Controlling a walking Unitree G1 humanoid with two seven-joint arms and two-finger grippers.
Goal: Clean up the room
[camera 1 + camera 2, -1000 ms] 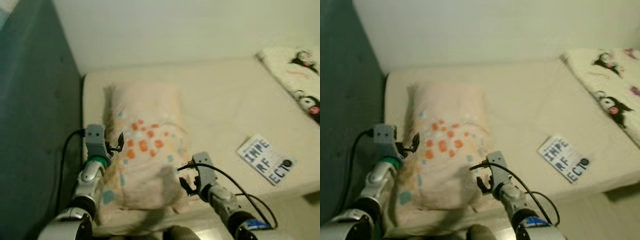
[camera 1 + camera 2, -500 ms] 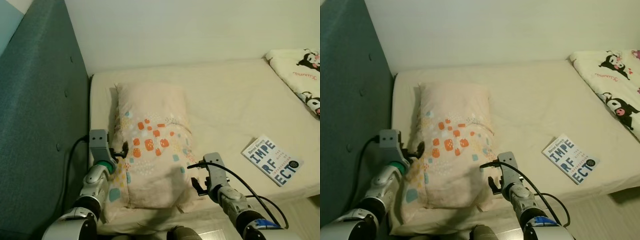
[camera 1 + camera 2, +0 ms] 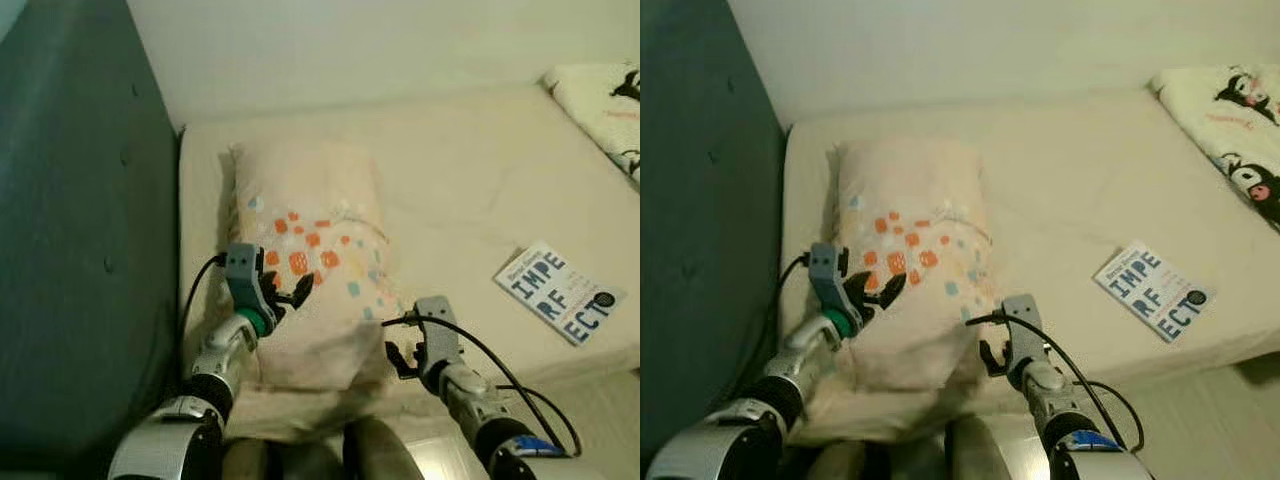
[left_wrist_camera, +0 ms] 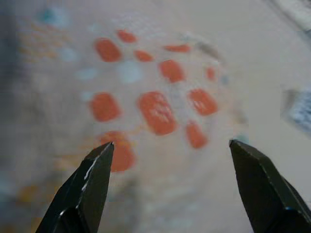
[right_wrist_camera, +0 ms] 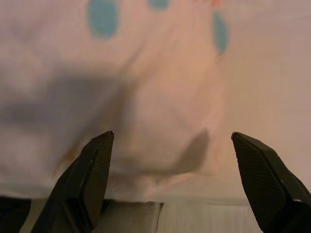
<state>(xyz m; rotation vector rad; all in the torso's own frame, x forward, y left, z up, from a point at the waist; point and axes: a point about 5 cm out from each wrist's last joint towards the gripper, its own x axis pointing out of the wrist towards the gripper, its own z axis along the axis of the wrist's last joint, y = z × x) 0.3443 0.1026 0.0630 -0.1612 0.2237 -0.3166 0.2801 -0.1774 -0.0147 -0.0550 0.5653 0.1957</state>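
A pale pink pillow point(image 3: 310, 240) with orange and teal spots lies lengthwise on the bed's left side, by the headboard. My left gripper point(image 3: 285, 295) stands open over the pillow's near half, its fingertips spread above the orange spots point(image 4: 155, 111). My right gripper point(image 3: 395, 355) is open just off the pillow's near right corner point(image 5: 160, 145), at the mattress edge. Nothing sits between either pair of fingers point(image 5: 82, 179).
A book point(image 3: 555, 305) with large blue letters lies on the cream mattress point(image 3: 470, 190) to the right. A white blanket point(image 3: 610, 110) with black cartoon figures covers the far right corner. The teal padded headboard point(image 3: 80, 250) runs along the left, with a pale wall behind.
The camera has shifted. My left gripper has moved from the pillow's left edge to above its top surface. The right gripper stays by the near right corner.
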